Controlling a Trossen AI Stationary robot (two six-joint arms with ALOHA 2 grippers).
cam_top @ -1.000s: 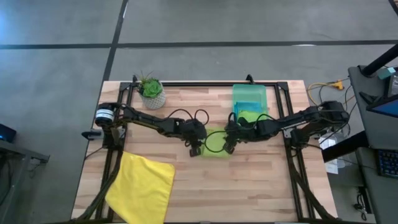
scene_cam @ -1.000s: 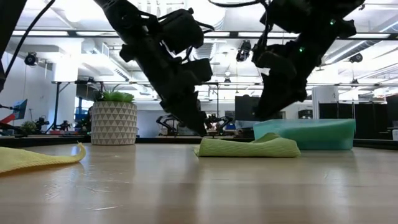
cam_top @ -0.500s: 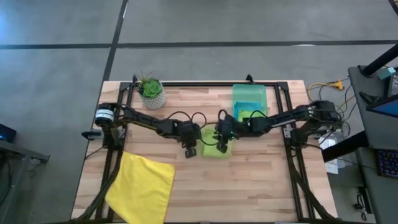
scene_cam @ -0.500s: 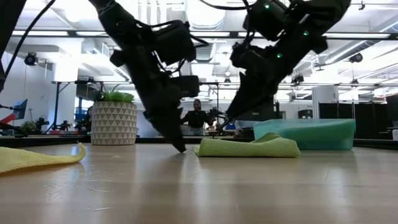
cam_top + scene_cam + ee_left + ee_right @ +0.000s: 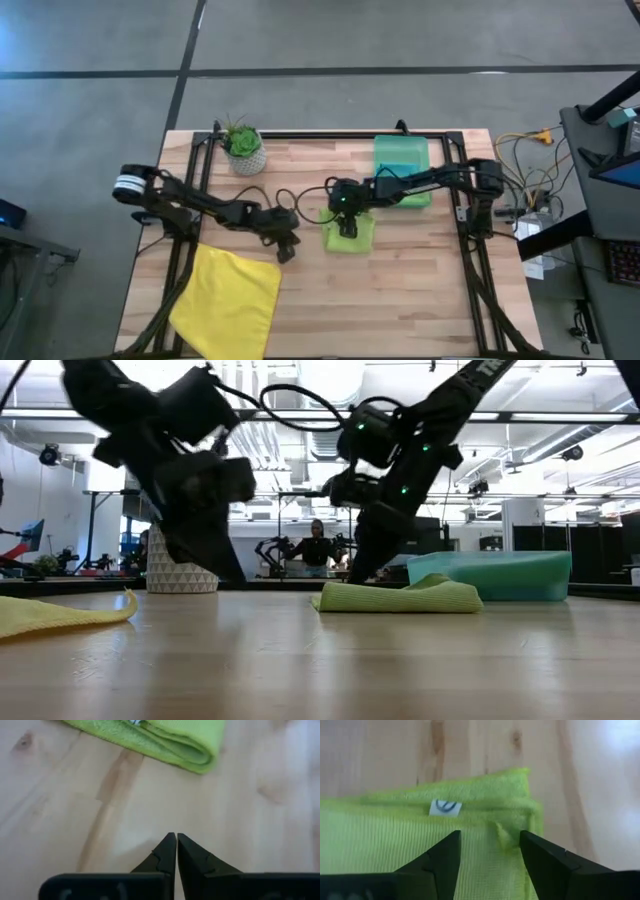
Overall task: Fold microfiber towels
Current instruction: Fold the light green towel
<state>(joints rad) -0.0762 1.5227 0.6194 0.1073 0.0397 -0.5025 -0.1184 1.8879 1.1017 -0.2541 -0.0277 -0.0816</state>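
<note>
The right gripper [image 5: 489,851] is shown with its fingers [image 5: 440,862] spread apart and nothing held between them; in the right wrist view the folded lime green towel [image 5: 425,840] is seen just under and ahead of them, its small white label [image 5: 445,807] near the frame's centre and a folded corner at the upper right. In the high view this gripper [image 5: 347,218] is placed over the upper left part of the same towel [image 5: 352,234], a little right of the frame's centre. Whether the fingers touch the cloth cannot be told.

The left gripper [image 5: 176,845] is shown with its fingers pressed together on nothing, above bare wood; the folded towel [image 5: 165,742] lies apart from them at the top of the left wrist view. In the high view it [image 5: 286,248] is found left of centre, between the lime towel and the yellow towel [image 5: 228,300], which lies spread flat at the lower left of the surface [image 5: 420,290].

The lime towel is judged to be already folded, so a final fold or pressing step seems in hand. Next, the yellow towel would have to be gripped at an edge and doubled over.
</note>
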